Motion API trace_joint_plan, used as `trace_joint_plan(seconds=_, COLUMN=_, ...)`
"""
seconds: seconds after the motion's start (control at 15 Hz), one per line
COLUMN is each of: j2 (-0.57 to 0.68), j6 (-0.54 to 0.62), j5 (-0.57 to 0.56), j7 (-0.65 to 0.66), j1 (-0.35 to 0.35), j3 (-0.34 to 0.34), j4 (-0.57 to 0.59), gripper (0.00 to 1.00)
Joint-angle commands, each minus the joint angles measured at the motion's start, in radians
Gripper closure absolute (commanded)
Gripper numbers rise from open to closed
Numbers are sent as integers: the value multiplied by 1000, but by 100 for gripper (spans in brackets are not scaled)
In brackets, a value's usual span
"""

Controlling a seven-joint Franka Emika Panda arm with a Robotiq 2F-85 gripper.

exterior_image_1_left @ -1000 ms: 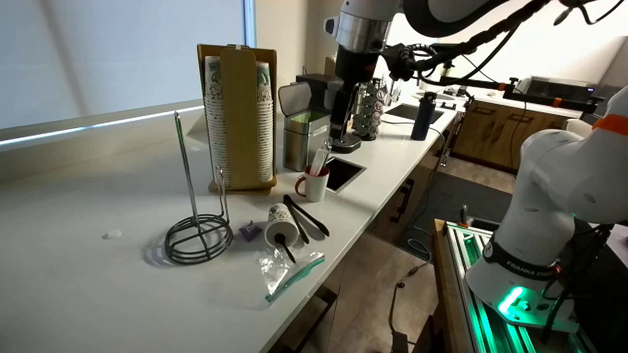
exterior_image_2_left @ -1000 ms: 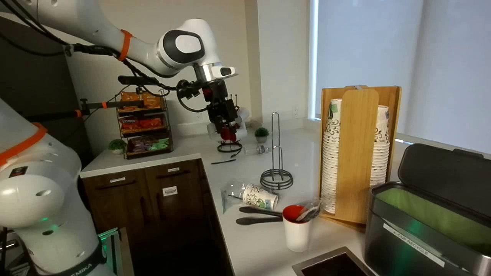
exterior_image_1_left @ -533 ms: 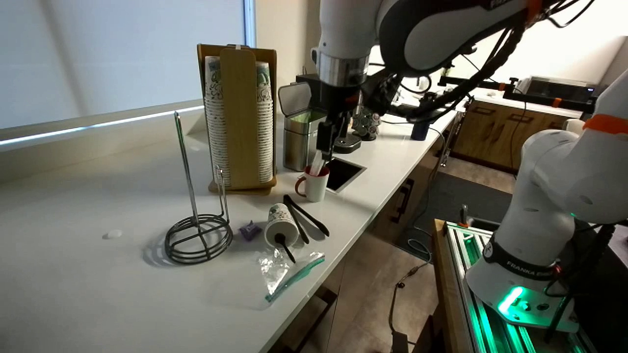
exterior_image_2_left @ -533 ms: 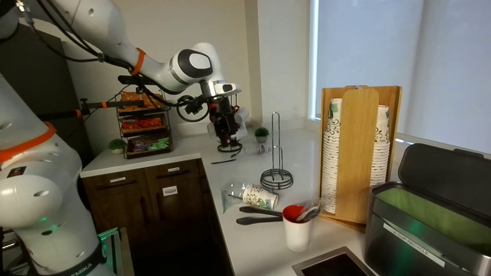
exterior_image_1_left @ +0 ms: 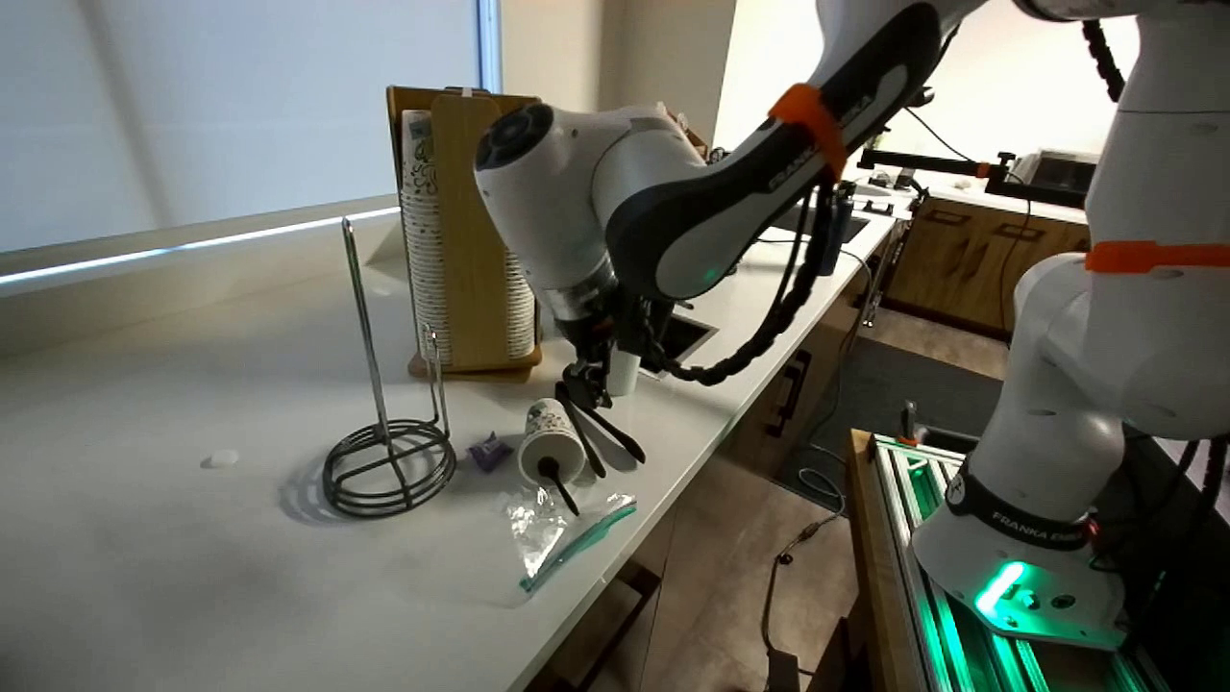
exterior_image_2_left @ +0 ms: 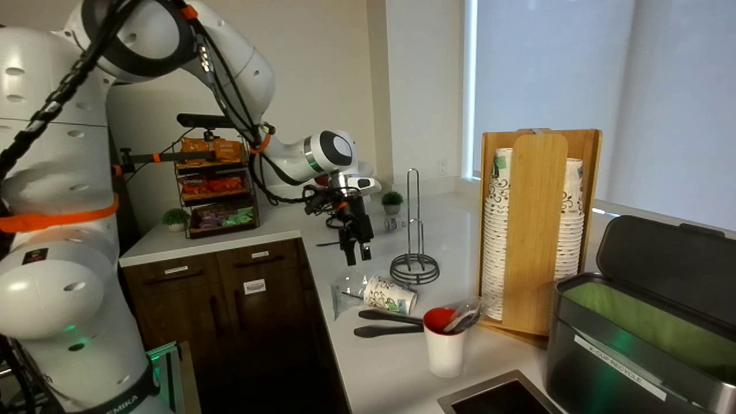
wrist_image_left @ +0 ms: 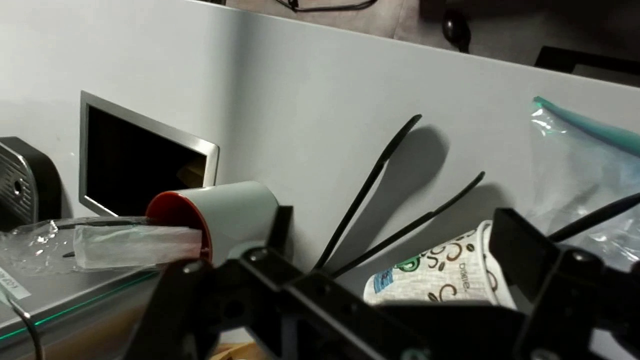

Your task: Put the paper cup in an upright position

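1. Below and right of the hand, in an exterior view: paper cup, on its side on the desk.
2. At its mouth: bag; partly inside: utensil.
3. Lower than the hand, between cup and mug: tongs.
4. In the mug: wrapper.
5. In an exterior view, right of the hand: wire stand, cup holder, then recycling bin; left, farther back: snack rack.
6. Lower left of the hand, in an exterior view: packet.

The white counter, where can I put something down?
In an exterior view, the counter is bare between the wire stand and window ledge, except a white scrap, and in front of the wire stand, left of the bag. It's crowded around the sideways paper cup: bag, tongs, purple wrapper, and the tool above.
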Motion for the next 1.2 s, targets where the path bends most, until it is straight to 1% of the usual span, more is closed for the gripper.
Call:
trace_joint_plan(seconds=0.0, j2=30, j6=-12, j5=9, j7=-22, j1=56, j3=-70, j4=30, gripper=0)
trace_joint_plan(seconds=0.13, j2=59, j6=-17, j5=11, j7=-40, j1=56, j3=-87, j4=62, gripper=0)
trace_joint_plan(seconds=0.2, j2=69, j6=-30, j5=-13, j7=-34, j1=70, j3=-91, j4=73, gripper=0)
trace_joint_plan(seconds=0.27, j2=108, j6=-51, j5=-27, j7=-47, j1=89, j3=-94, j4=104, gripper=0)
trace_joint_plan(seconds=0.4, j2=162, j6=-49, j5=-40, j7=-99, j1=120, j3=-93, j4=137, gripper=0)
trace_joint_plan(seconds=0.53, j2=215, j6=-47, j5=-63, j7=-123, j1=153, j3=-98, j4=173, gripper=0)
trace_joint_plan(seconds=0.73, j2=293, j6=-72, j5=-109, j7=-86, j1=208, j3=-123, j4=237, gripper=0)
trace_joint_plan(seconds=0.93, j2=392, j6=-130, j5=-162, j7=-54, j1=262, j3=-155, j4=340, gripper=0)
trace_joint_plan(seconds=1.13, j2=455, j6=-193, j5=-180, j7=-52, j1=284, j3=-177, j4=418, gripper=0)
